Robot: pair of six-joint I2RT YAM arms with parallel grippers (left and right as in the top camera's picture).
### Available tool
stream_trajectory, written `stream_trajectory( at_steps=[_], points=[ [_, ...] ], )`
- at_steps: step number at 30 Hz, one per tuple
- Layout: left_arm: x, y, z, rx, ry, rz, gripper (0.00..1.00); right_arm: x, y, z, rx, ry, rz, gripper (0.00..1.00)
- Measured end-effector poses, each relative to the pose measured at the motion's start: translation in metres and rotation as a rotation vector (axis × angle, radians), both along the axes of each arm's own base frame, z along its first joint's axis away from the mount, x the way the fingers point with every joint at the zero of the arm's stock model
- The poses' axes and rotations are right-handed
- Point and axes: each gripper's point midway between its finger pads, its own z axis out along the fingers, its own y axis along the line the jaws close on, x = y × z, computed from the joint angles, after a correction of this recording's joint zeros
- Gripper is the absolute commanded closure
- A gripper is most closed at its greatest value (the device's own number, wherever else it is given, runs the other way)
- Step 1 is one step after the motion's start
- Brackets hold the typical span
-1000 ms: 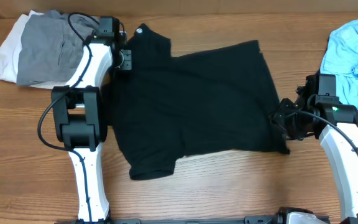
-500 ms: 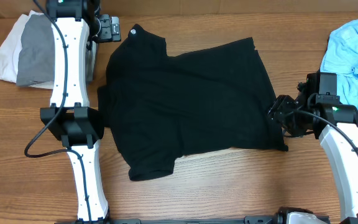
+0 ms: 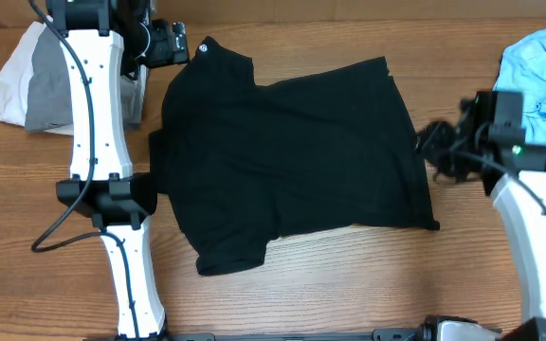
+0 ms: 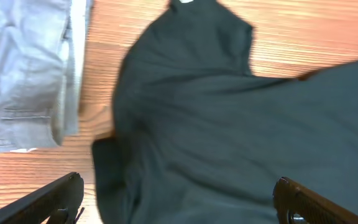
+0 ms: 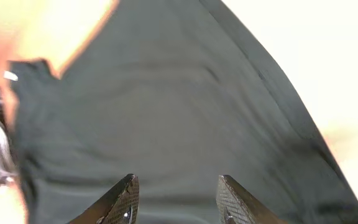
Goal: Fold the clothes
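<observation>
Black short-sleeved fabric shirt (image 3: 292, 152) spread on brown wooden table (image 3: 349, 284); grey garment (image 3: 50, 80) atop white garment (image 3: 0, 85) beside left gripper (image 4: 178, 186), crumpled light-blue garment (image 3: 538, 66) behind right gripper (image 5: 178, 186); both claws released, empty

Bare counter (image 3: 349, 284) near side of black shirt (image 3: 292, 161): wide open betw. the arms. Left arm (image 3: 93, 104) runs along shirt's left edge, blocks that side. Grey/white pile (image 3: 27, 80) fills far-left corner; light blue garment (image 3: 538, 76) fills far-right.

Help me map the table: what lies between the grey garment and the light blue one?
In the overhead view: the left arm, then the spread-out black shirt, then the right hand.
</observation>
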Motion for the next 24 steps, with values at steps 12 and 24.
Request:
stream_trajectory(
  at_steps=[12, 24],
  points=[
    [-0.113, -0.092, 0.036, 0.013, 0.105, -0.209, 0.02, 0.145, 0.018, 0.063, -0.033, -0.123, 0.145, 0.69],
    [-0.204, -0.119, -0.074, 0.216, 0.467, -0.225, 0.79, 0.212, 0.054, -0.089, -0.077, 0.016, 0.226, 0.96]
  ],
)
